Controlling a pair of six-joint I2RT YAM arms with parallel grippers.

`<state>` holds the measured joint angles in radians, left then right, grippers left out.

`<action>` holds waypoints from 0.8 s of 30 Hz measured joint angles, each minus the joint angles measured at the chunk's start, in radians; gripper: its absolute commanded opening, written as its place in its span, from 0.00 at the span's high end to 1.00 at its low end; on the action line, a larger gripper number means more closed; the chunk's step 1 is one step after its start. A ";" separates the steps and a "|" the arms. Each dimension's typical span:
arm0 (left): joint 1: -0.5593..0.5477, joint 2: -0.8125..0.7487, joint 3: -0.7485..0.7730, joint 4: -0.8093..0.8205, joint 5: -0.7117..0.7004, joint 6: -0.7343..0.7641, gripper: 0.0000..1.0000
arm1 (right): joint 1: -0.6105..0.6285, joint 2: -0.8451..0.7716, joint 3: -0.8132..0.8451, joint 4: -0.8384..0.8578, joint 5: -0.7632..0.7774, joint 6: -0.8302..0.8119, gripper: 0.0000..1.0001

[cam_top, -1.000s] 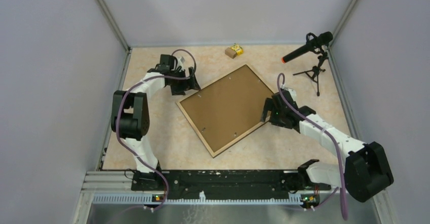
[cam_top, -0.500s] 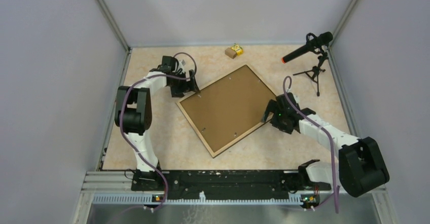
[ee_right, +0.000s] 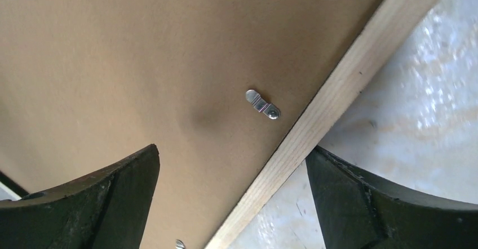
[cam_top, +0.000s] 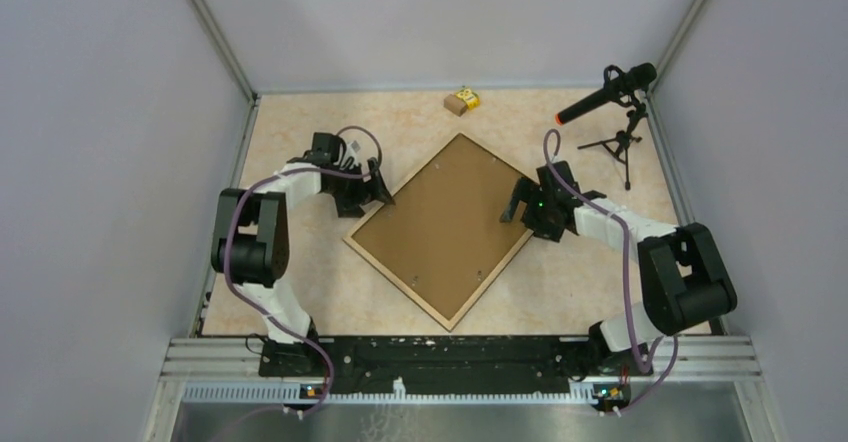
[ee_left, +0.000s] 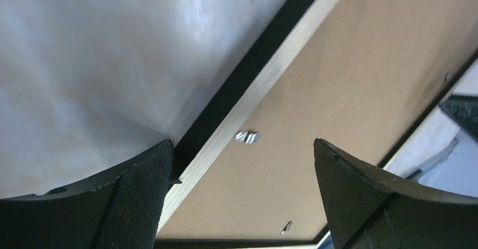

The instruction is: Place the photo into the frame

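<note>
Frame (cam_top: 396, 285) lies back-up mid-surface (cam_top: 300, 142), brown backing board (cam_top: 445, 232) showing, turned diamond-wise: one corner to the far wall, one to the arm bases, long axis seemingly near-left to far-right. Left gripper (cam_top: 378, 190) is spread wide over its left rim. Right gripper (cam_top: 515, 207) is spread over its right rim by a metal clip (ee_right: 262, 103).

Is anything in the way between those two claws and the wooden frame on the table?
Nothing visible does. The left gripper and the right gripper, jaws open, each straddle the wooden rim of the frame on opposite sides. Inside the rim lie the brown backing board and a metal clip.
</note>
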<state>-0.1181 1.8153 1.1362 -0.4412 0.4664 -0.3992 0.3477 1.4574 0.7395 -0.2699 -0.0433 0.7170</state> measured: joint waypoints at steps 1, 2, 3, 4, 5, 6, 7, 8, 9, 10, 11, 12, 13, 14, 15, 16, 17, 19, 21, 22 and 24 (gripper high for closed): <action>0.000 -0.021 -0.030 0.009 0.012 -0.004 0.02 | -0.003 0.024 0.023 0.003 -0.008 -0.009 0.04; -0.001 -0.045 -0.066 0.020 0.022 -0.011 0.02 | -0.004 0.042 0.039 0.004 -0.012 -0.016 0.05; -0.001 -0.074 -0.105 0.029 0.032 -0.019 0.02 | -0.004 0.058 0.055 0.005 -0.016 -0.023 0.05; -0.001 -0.106 -0.146 0.037 0.040 -0.026 0.02 | -0.004 0.071 0.068 0.007 -0.022 -0.030 0.05; -0.001 -0.134 -0.181 0.043 0.045 -0.032 0.02 | -0.003 0.079 0.075 0.008 -0.025 -0.038 0.06; -0.001 -0.170 -0.226 0.051 0.053 -0.044 0.02 | 0.000 0.087 0.082 0.009 -0.027 -0.044 0.06; -0.002 -0.200 -0.262 0.052 0.061 -0.053 0.02 | 0.003 0.092 0.089 0.007 -0.026 -0.050 0.06; -0.002 -0.228 -0.297 0.052 0.071 -0.066 0.02 | 0.011 0.098 0.096 0.001 -0.021 -0.058 0.07; -0.002 -0.246 -0.319 0.048 0.080 -0.076 0.02 | 0.017 0.101 0.101 -0.005 -0.016 -0.064 0.07; -0.003 -0.255 -0.331 0.047 0.087 -0.082 0.02 | 0.025 0.103 0.105 -0.011 -0.010 -0.071 0.07; -0.003 -0.261 -0.342 0.044 0.098 -0.093 0.02 | 0.032 0.104 0.108 -0.021 -0.004 -0.076 0.08; -0.004 -0.261 -0.342 0.043 0.101 -0.098 0.02 | 0.040 0.106 0.114 -0.039 0.005 -0.082 0.09; -0.005 -0.260 -0.341 0.040 0.104 -0.100 0.02 | 0.044 0.106 0.116 -0.048 0.013 -0.088 0.10; -0.007 -0.260 -0.340 0.036 0.103 -0.100 0.02 | 0.048 0.108 0.126 -0.072 0.029 -0.092 0.11; -0.008 -0.259 -0.335 0.031 0.101 -0.100 0.02 | 0.050 0.111 0.134 -0.097 0.048 -0.098 0.11; -0.010 -0.253 -0.327 0.020 0.097 -0.100 0.02 | 0.050 0.114 0.144 -0.119 0.063 -0.101 0.11; -0.011 -0.245 -0.314 0.006 0.089 -0.098 0.02 | 0.050 0.117 0.154 -0.138 0.079 -0.105 0.11; -0.014 -0.218 -0.278 -0.022 0.075 -0.092 0.02 | 0.049 0.125 0.177 -0.169 0.107 -0.110 0.13; -0.015 -0.188 -0.238 -0.039 0.062 -0.078 0.02 | 0.049 0.134 0.201 -0.195 0.134 -0.123 0.19; -0.015 -0.179 -0.227 -0.040 0.059 -0.074 0.02 | 0.049 0.142 0.215 -0.204 0.146 -0.133 0.22; -0.015 -0.159 -0.203 -0.046 0.061 -0.058 0.03 | 0.048 0.158 0.241 -0.219 0.161 -0.154 0.25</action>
<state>-0.1333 1.6566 0.9333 -0.4870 0.5278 -0.4568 0.3962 1.6150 0.9810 -0.4889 0.1181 0.5625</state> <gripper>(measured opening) 0.979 0.802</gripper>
